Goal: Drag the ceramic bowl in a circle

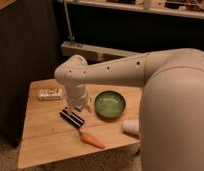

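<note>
The ceramic bowl (110,104) is round, shallow and glossy green, and sits on the wooden table (45,131) right of centre. My gripper (81,106) hangs down from the white arm just left of the bowl, near its left rim and above a dark bar-shaped packet. It does not touch the bowl.
A dark packet (72,118) lies left of the bowl. An orange carrot (90,139) lies near the front edge. A whitish cup (131,127) lies on its side at the right. A white packet (49,94) is at the back left. The arm's body covers the table's right side.
</note>
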Robot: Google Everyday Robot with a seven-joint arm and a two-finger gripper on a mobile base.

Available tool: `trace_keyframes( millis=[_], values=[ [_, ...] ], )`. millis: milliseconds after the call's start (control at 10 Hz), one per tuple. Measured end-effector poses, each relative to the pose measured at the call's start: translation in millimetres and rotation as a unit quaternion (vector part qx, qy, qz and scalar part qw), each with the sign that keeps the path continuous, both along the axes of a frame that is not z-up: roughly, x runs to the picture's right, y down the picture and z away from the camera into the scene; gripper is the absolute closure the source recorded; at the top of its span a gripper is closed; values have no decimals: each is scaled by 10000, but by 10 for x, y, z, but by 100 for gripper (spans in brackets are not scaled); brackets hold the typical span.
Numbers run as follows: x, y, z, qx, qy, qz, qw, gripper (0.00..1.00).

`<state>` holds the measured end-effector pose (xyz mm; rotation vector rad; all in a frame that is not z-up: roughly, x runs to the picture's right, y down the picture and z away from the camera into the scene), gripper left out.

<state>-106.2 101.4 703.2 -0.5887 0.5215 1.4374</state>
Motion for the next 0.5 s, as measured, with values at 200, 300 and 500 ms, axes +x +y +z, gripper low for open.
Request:
trace_keyframes(
  millis=[200,300,500],
  values=[
    [0,0,0,0,0,0,10000,35],
    [5,0,0,-1,-2,0,10000,35],
    [135,-76,-15,187,-217,134,9995,35]
  ],
)
